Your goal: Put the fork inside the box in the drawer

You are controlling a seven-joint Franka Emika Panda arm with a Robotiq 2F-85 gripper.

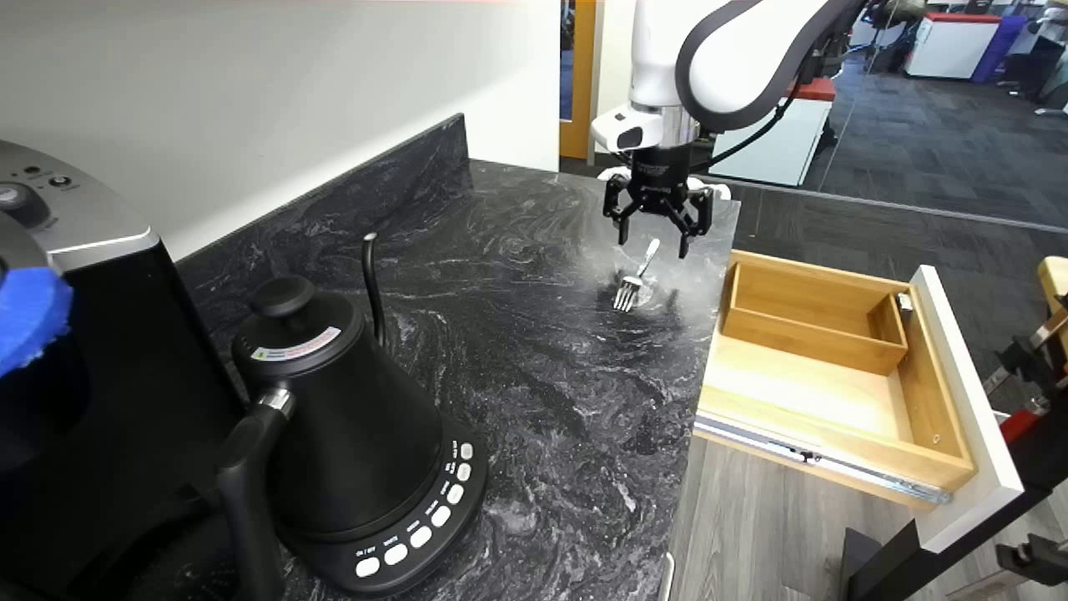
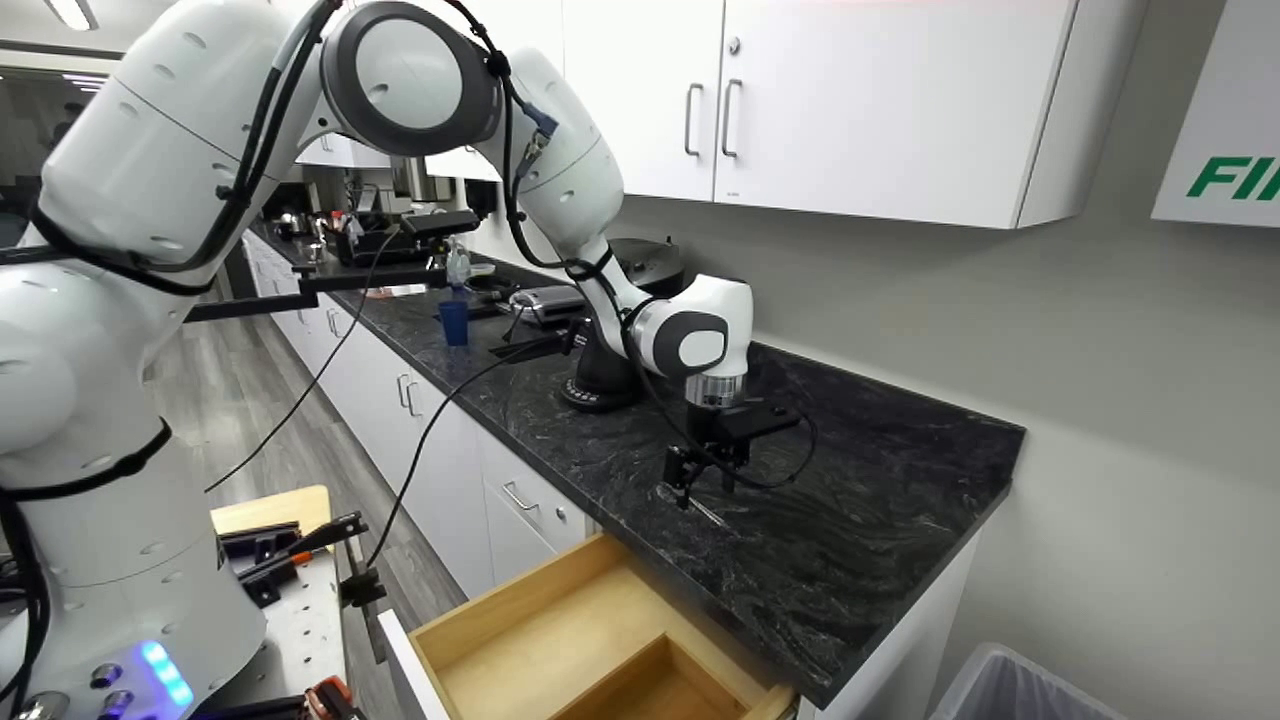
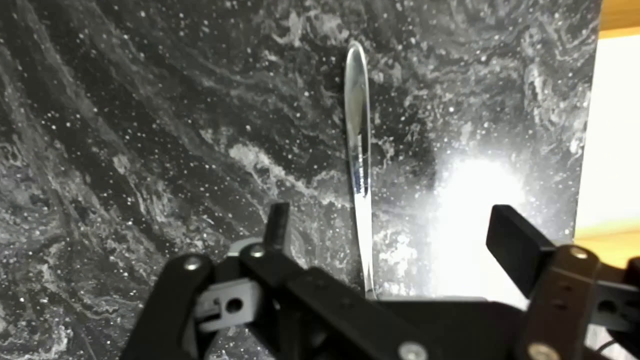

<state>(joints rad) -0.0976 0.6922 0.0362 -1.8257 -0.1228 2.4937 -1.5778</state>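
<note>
Lying on the dark counter (image 1: 534,351), the fork (image 1: 632,285) is seen in an exterior view with its handle pointed toward 1 o'clock and its tines toward 7; from it, the open drawer (image 1: 801,388) is found at 4 o'clock, with the box (image 1: 809,342) set in the drawer's 12 o'clock half, and the kettle (image 1: 350,442) at 8 o'clock. Above the fork the pincer (image 1: 653,248) is held pointing down, its fingers (image 3: 515,242) spread well apart. In the wrist view the fork's handle is seen between them, its end directed toward 12 o'clock; the tines are hidden.
</note>
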